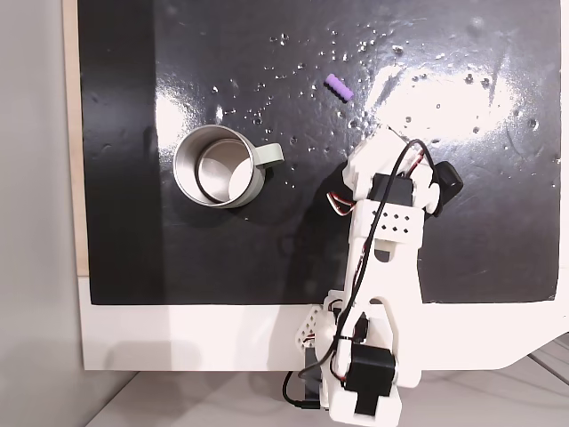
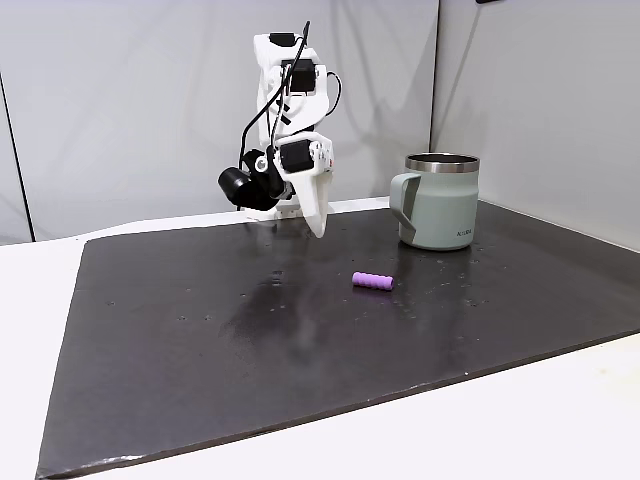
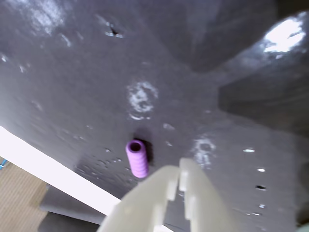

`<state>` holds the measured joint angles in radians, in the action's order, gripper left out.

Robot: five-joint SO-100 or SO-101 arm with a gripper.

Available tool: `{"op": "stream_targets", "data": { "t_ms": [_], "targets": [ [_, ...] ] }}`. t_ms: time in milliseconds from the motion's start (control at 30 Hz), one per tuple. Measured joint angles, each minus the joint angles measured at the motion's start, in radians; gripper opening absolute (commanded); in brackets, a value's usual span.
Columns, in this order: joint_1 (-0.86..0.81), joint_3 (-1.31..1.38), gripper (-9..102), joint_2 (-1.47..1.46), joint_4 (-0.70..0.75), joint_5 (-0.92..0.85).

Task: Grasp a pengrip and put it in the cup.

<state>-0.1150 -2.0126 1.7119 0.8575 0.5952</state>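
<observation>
The pengrip (image 2: 373, 281) lies on its side on the dark mat (image 2: 200, 340), out in front of the cup (image 2: 439, 201) and well apart from it. The claw (image 2: 318, 222) hangs above the mat, clenched on nothing, with the pengrip still a little way off. My worry: come down closed and it will just nudge that little tube, which looks ready to roll away across the glossy mat.
</observation>
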Motion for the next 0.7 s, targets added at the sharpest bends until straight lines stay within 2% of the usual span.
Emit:
{"op": "stream_targets", "data": {
  "t_ms": [333,700],
  "targets": [
    [0.015,0.19,11,-0.164,0.092,0.087],
    [0.066,0.413,15,-0.296,0.239,0.181]
  ]
}}
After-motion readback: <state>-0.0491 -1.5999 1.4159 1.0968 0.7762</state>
